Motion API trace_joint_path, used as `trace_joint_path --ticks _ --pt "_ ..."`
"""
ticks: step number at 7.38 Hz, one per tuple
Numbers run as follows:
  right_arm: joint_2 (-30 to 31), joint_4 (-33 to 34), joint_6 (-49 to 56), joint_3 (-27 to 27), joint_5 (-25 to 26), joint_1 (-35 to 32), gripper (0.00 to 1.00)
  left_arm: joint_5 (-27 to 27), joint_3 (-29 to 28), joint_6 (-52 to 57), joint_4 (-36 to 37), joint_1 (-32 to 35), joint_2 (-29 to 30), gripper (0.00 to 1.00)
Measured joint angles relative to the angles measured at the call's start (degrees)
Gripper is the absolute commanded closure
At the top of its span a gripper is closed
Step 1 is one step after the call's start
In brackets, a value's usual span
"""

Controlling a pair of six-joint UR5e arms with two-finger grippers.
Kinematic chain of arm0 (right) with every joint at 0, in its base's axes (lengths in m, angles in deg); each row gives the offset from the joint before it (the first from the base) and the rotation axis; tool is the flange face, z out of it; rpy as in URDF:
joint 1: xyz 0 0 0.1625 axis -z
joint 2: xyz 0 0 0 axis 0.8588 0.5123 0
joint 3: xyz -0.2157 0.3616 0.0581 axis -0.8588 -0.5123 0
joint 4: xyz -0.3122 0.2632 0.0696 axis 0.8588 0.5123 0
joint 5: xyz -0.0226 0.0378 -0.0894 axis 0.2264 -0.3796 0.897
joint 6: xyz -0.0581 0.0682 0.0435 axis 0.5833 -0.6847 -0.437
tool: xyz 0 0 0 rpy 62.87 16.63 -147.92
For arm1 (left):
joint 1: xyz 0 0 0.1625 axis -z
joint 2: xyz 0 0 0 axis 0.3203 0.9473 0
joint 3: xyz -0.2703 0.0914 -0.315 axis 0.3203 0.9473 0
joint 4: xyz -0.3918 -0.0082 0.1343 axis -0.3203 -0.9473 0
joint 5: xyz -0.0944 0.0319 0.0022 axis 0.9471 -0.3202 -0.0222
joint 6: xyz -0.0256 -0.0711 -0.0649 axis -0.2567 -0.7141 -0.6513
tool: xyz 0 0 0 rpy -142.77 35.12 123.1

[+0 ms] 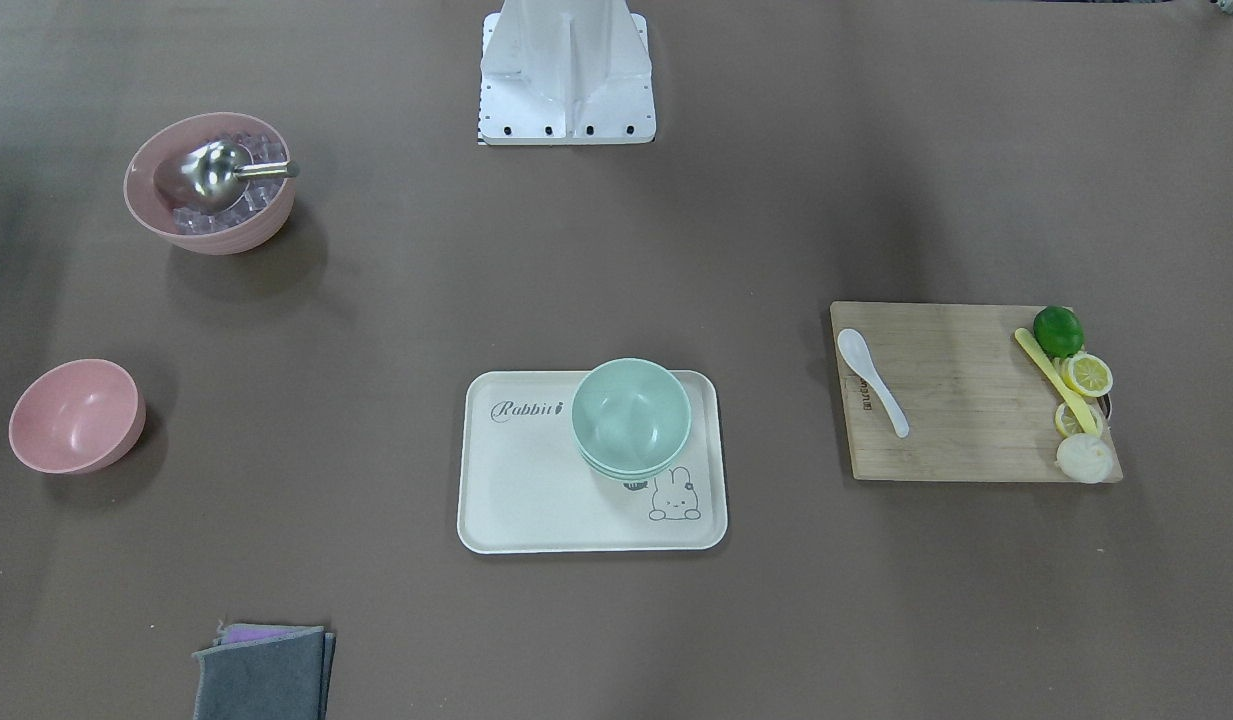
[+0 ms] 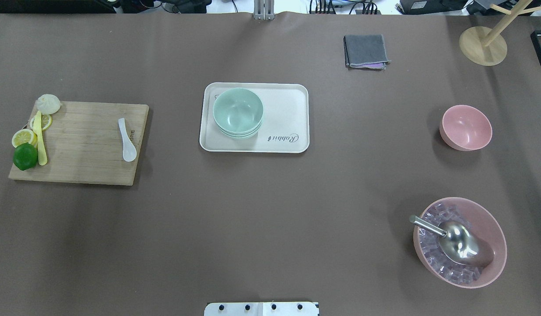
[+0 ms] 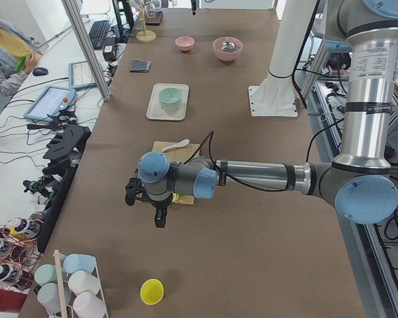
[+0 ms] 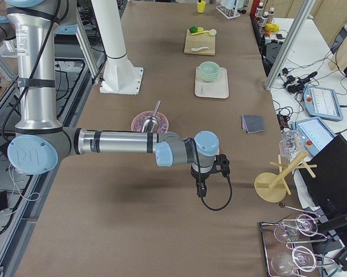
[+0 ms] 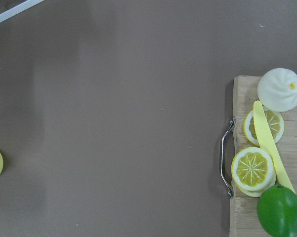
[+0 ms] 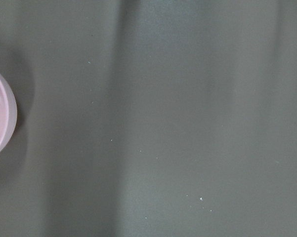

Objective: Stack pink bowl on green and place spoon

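In the overhead view the pink bowl (image 2: 466,127) sits at 3 o'clock, green bowl (image 2: 238,112) on the tray (image 2: 292,105) mid-table, spoon (image 2: 127,140) at 9 o'clock on the board (image 2: 86,145) — both grippers' jaws, can't tell.

Open brown table around the bowls

In the overhead view, bare tabletop (image 2: 261,210) surrounds the small pink bowl (image 2: 466,127); the large pink ice bowl with metal scoop (image 2: 460,242) stands at its 6 o'clock, the folded grey cloth (image 2: 366,51) at 10 o'clock.
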State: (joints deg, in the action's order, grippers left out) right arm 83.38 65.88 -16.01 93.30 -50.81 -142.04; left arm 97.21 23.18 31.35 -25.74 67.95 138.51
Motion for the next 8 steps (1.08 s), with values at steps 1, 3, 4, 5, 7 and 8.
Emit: trace_joint_path --ticks 1,3,4,5,7,8 --pt "0.0 0.02 0.01 0.02 -0.03 -0.02 0.0 0.01 0.12 0.02 -0.11 -0.04 -0.06 0.02" --pt "-0.03 0.03 0.01 0.03 -0.19 -0.02 0.0 0.02 0.36 0.03 -0.19 -0.05 -0.18 0.02" --pt "-0.02 0.03 0.01 0.13 -0.3 -0.02 0.0 0.03 0.36 0.03 -0.21 -0.06 -0.21 0.02" --pt "0.03 0.03 0.01 0.27 -0.4 -0.02 0.0 0.04 0.37 0.03 -0.22 -0.06 -0.23 0.02" --pt "0.22 0.03 0.01 0.6 -0.72 -0.02 0.0 0.04 0.39 0.01 -0.22 -0.06 -0.23 0.02" --pt "0.41 0.03 0.01 0.84 -0.78 -0.03 0.0 0.04 0.43 -0.02 -0.22 -0.06 -0.24 0.02"
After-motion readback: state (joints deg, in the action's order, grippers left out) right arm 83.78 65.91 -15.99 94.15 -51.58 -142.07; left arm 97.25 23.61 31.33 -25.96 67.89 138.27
